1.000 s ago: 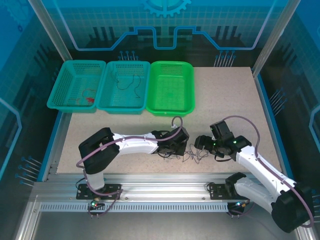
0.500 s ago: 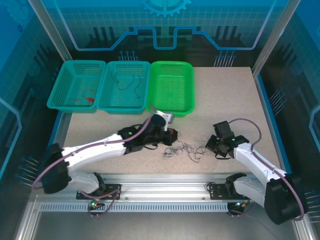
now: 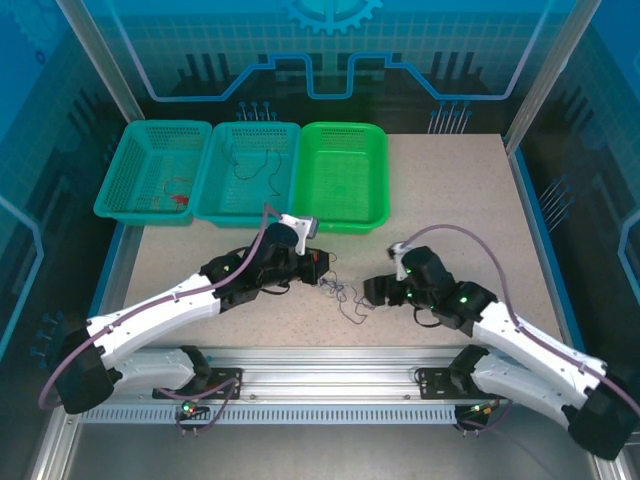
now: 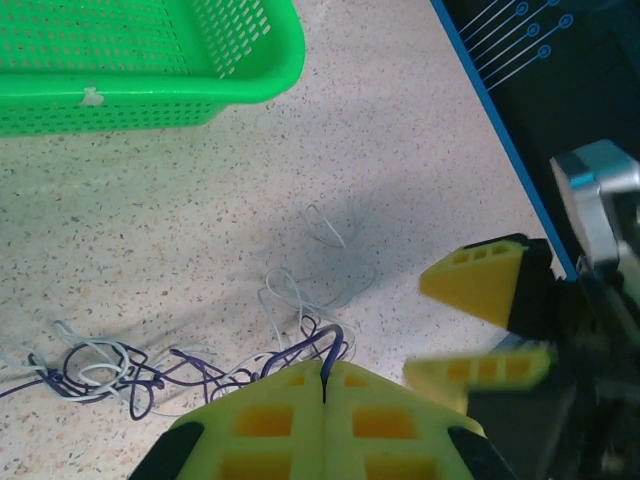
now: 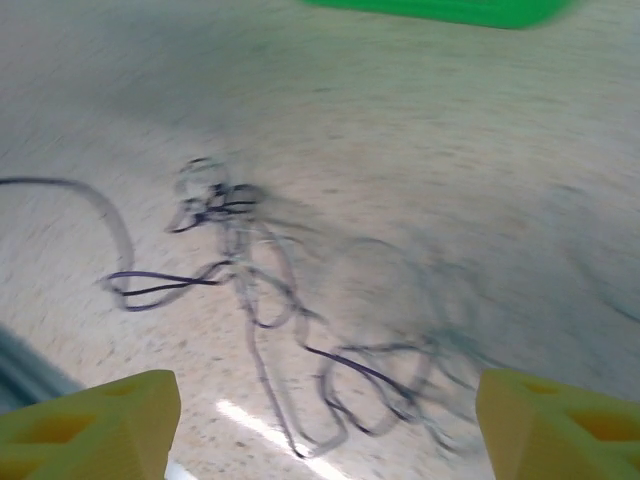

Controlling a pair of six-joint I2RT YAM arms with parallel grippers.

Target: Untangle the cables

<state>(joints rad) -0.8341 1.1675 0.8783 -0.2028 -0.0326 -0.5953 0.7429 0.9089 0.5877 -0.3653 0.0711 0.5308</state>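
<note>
Left gripper is clamped flat, pads together, with 1 dark strand pinched in the seam and rising straight out at 12 o'clock. My right gripper stands wide with nothing between its fingers.

From above, the cables lie loose on the table between my 2 hands, well short of the green basket. The bundle trails from my left fingertips toward 5 o'clock, so its long axis runs roughly 11 to 5. My right hand sits just beside it, at its 3 o'clock.

Looking down my right wrist, and it's blurred, the tangle is dead ahead at 12 o'clock. The knotted clump is up at 11 and looser loops spread toward 5. I cannot tell which strand crosses over which in there.

The left hand is the nearer one, since it's already touching. What matters, I reckon, is that the right comes in across that 11-to-5 line and takes a loop from the far end. Then the 2 hands can draw apart along the line rather than dragging the whole clump sideways.
</note>
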